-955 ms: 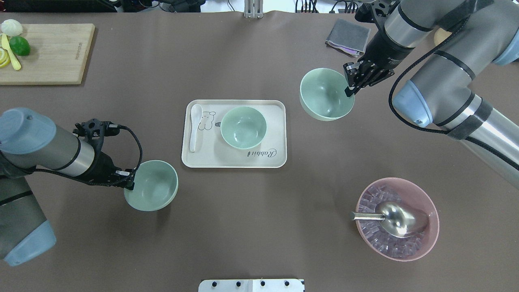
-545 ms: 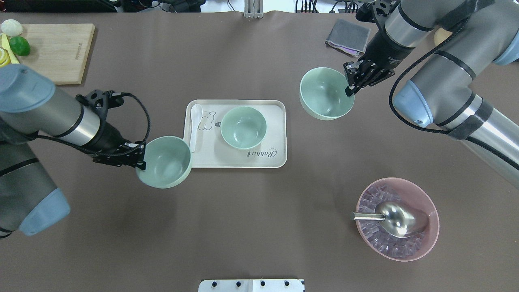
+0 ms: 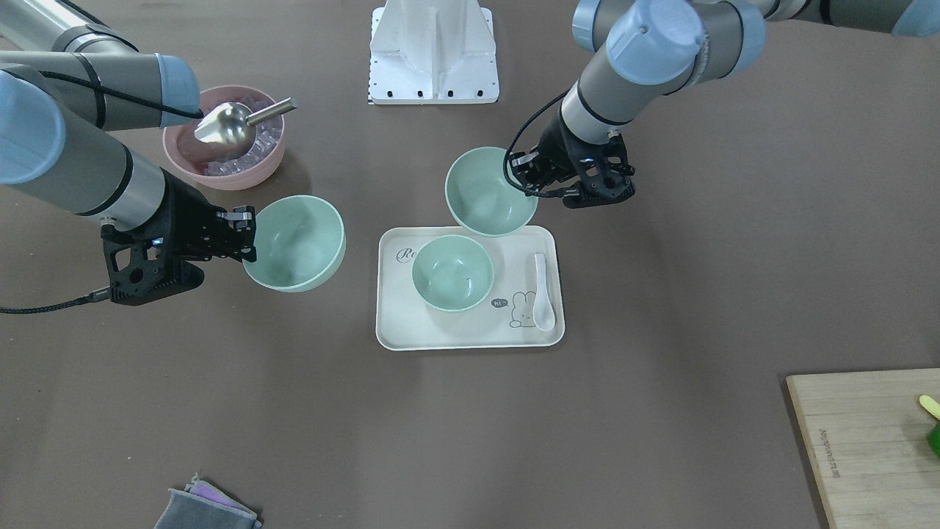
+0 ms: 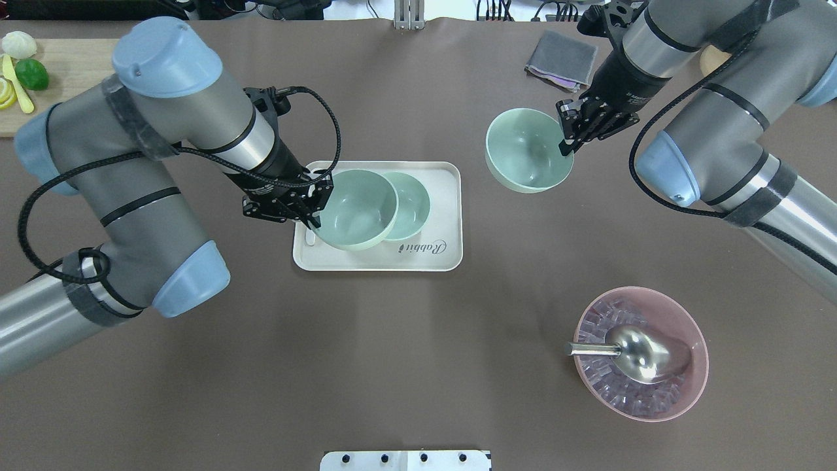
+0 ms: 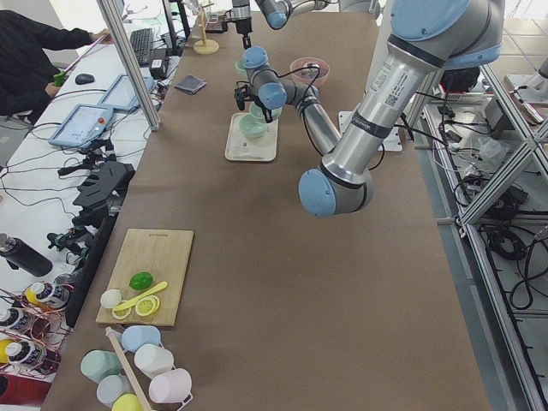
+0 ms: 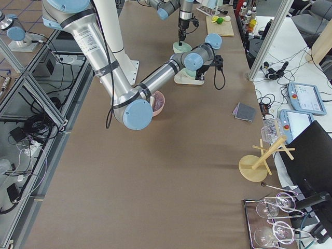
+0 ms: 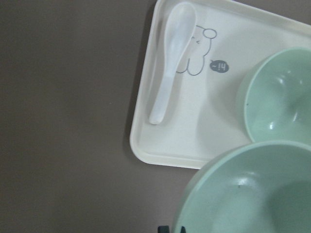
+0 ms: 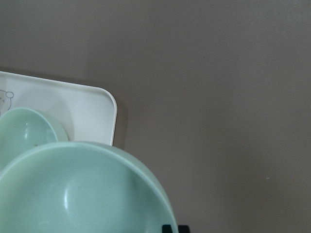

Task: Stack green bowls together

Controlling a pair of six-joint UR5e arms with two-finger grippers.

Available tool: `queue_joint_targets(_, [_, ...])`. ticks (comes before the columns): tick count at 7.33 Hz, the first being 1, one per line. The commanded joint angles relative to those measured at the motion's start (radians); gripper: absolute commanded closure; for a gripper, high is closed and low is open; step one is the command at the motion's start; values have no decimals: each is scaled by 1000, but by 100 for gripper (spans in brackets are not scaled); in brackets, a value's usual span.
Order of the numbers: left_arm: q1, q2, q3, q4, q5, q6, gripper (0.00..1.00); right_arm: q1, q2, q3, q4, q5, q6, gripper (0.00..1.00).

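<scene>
Bowl one (image 4: 413, 199), round matte mint plastic like the others, sits mouth-up on your smooth cream tray (image 4: 431, 256); left gripper (image 4: 315, 219) pinches bowl two (image 4: 358, 209) by its rim, raised, overlapping from 9 o'clock; right gripper (image 4: 566, 145) clamps bowl three (image 4: 528, 159) at tray's 2 o'clock

White spoon (image 3: 542, 294) lies on cream tray (image 4: 379, 260); metal scoop (image 4: 644, 353) sits in pink bowl (image 4: 698, 366).

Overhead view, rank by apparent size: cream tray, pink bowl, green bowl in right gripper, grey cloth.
1. cream tray
2. pink bowl
3. green bowl, held by the right gripper; possibly nearer the camera, so inflated
4. grey cloth
</scene>
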Motion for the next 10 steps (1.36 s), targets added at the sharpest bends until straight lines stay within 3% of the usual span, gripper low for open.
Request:
queue_joint_targets(1, [2, -75, 168, -136, 48, -55, 100, 0, 1, 1, 0, -14, 1, 100])
queue_joint_targets(3, [4, -101, 257, -226, 75, -98, 100, 0, 4, -1, 0, -16, 1, 100])
queue_joint_targets(6, [48, -107, 260, -226, 148, -141, 100, -2, 6, 1, 0, -16, 2, 100])
queue_joint_targets(7, [74, -109, 259, -226, 214, -150, 100, -2, 6, 1, 0, -16, 2, 100])
queue_joint_targets(10, [85, -107, 256, -215, 231, -144, 100, -2, 6, 1, 0, -16, 4, 100])
